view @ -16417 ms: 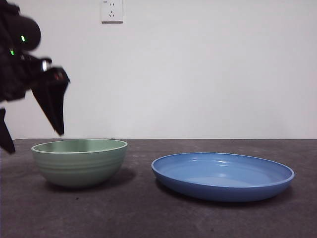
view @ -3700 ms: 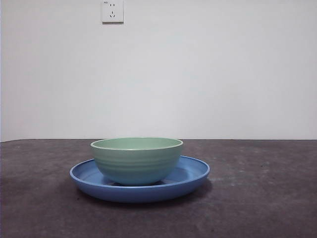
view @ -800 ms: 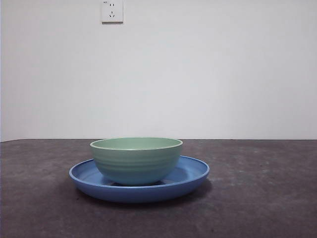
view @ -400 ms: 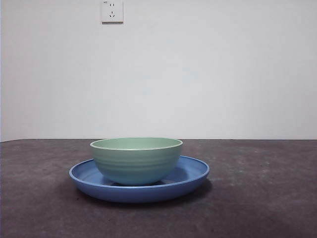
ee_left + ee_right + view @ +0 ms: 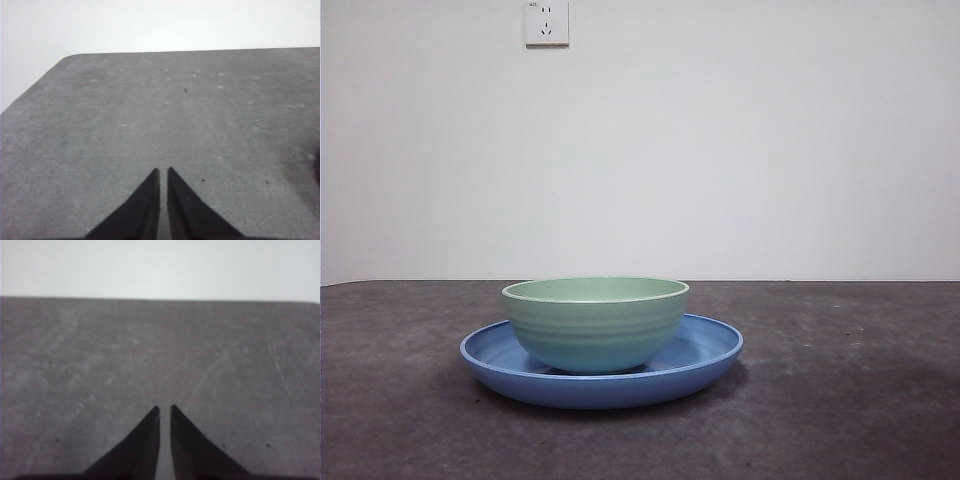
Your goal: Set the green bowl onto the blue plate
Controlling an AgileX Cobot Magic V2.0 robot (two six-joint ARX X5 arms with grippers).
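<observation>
Green bowl [image 5: 595, 322] sits upright inside blue plate [image 5: 705, 358], slightly toward one side of it, on tabletop [image 5: 840, 400]. We judge task done; little risk remains, only arm sweeping low could knock bowl off. We see left gripper [image 5: 163, 172] and right gripper [image 5: 164, 410] with jaws nearly closed, empty, over bare tabletop, bowl nowhere in wrist views.

A plain white wall [image 5: 750, 150] is seen behind the dark grey, speckled table [image 5: 840, 400]. A white power socket [image 5: 546, 22] is mounted high on the wall, above the table's far edge.
</observation>
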